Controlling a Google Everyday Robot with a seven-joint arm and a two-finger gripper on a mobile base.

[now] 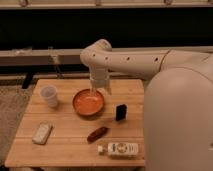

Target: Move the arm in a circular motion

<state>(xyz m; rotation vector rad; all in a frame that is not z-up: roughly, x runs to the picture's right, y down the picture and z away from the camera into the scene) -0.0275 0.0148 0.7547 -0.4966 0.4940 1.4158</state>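
Where the cream-white arm [135, 61] turns down at its rounded elbow, its short cylindrical end hangs over the wooden desk [65, 150]. The jaws sit at the bottom of that end, high above the desk, near an orange bowl [88, 103]. The jaws are partly open; whether they touch the bowl cannot be told. Arm reaches in from the right, dark dots along its upper segment, and joins a large cream body [180, 125] filling the right side. Left of the jaws, near: a white cup [49, 95], upright. Right of the jaws and closer to the camera: a small black block [120, 112], standing. Further toward the camera: a reddish-brown oblong item [97, 134], lying slantwise. Past it, by the near desk edge: a white bottle [120, 148] on its side, label present, writing too small to read. Well left of the jaws and toward the camera: a flat white remote-like item [42, 133].
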